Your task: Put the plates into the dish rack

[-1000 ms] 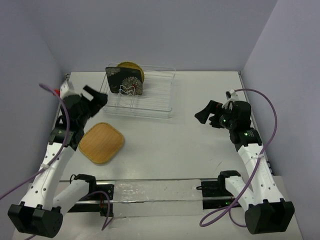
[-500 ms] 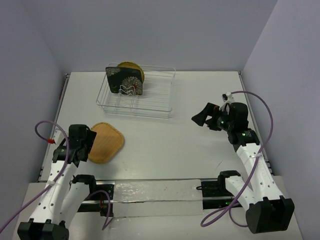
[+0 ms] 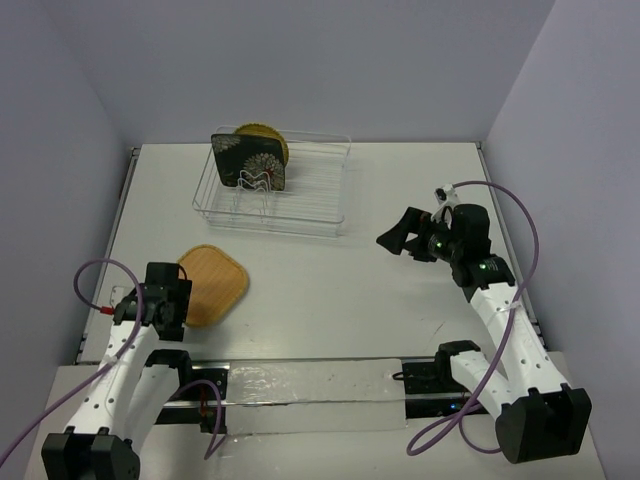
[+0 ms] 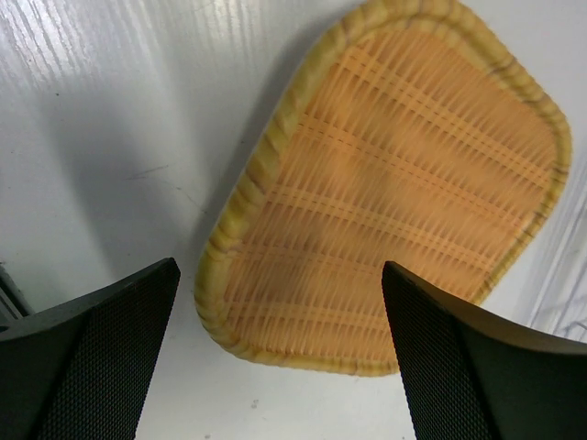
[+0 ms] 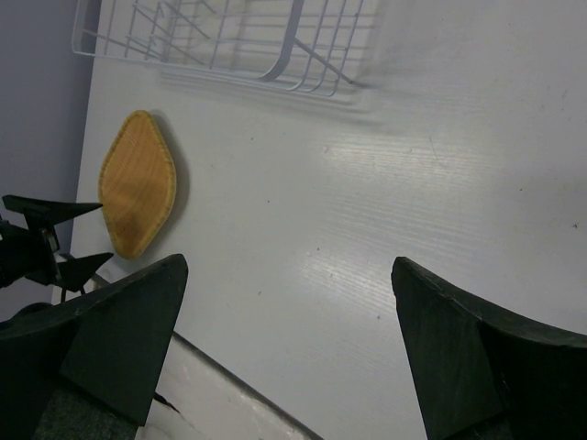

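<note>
The tan bamboo plate [image 3: 215, 283] [image 4: 394, 183] [image 5: 138, 188] lies flat on the table's left side. My left gripper [image 3: 178, 300] [image 4: 278, 268] hovers open just above its near left edge, one finger on each side of that corner, not touching it. The black flowered plate [image 3: 250, 160] stands upright in the left end of the dish rack [image 3: 300, 195] [image 5: 229, 37], with the round yellow plate [image 3: 268, 135] upright behind it. My right gripper [image 3: 395, 232] [image 5: 289, 264] hangs open and empty over the table's right half.
Purple walls close in the table on the left, back and right. A metal rail [image 3: 310, 385] runs along the near edge between the arm bases. Purple cables loop beside both arms.
My left arm has swung back from beside the rack to the near left and come down over the bamboo plate's edge. The right gripper has drifted slightly left.
</note>
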`<action>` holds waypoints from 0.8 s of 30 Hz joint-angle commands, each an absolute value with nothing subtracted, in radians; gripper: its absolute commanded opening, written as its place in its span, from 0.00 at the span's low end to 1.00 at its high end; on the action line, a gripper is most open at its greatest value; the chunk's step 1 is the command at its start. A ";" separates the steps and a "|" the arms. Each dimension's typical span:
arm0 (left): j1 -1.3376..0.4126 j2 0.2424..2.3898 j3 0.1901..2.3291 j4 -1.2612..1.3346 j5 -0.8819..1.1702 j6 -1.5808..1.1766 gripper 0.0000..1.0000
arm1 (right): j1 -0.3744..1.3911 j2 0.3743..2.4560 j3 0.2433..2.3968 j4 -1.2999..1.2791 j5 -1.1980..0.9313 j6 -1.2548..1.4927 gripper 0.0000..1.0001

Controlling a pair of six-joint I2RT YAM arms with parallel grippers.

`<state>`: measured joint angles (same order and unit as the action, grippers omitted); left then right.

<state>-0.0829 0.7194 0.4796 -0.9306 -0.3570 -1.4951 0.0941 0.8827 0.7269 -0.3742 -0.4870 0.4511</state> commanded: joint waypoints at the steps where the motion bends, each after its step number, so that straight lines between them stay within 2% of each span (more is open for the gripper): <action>1: -0.072 0.730 0.423 -0.818 -0.343 -1.538 0.99 | 0.104 0.896 0.729 -0.324 -0.500 0.440 1.00; 10: -0.072 0.766 0.346 -0.748 -0.313 -1.567 0.98 | 0.103 0.947 0.738 -0.323 -0.542 0.446 1.00; 21: -0.072 0.652 0.288 -0.740 -0.325 -1.599 0.77 | 0.104 0.944 0.750 -0.324 -0.558 0.453 1.00; 24: -0.072 0.631 0.284 -0.751 -0.337 -1.603 0.69 | 0.104 0.941 0.750 -0.325 -0.561 0.454 1.00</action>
<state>-0.0800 0.6558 0.3103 -0.7382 -0.3319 -1.5793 0.0959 0.9524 0.7269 -0.3656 -0.5402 0.4522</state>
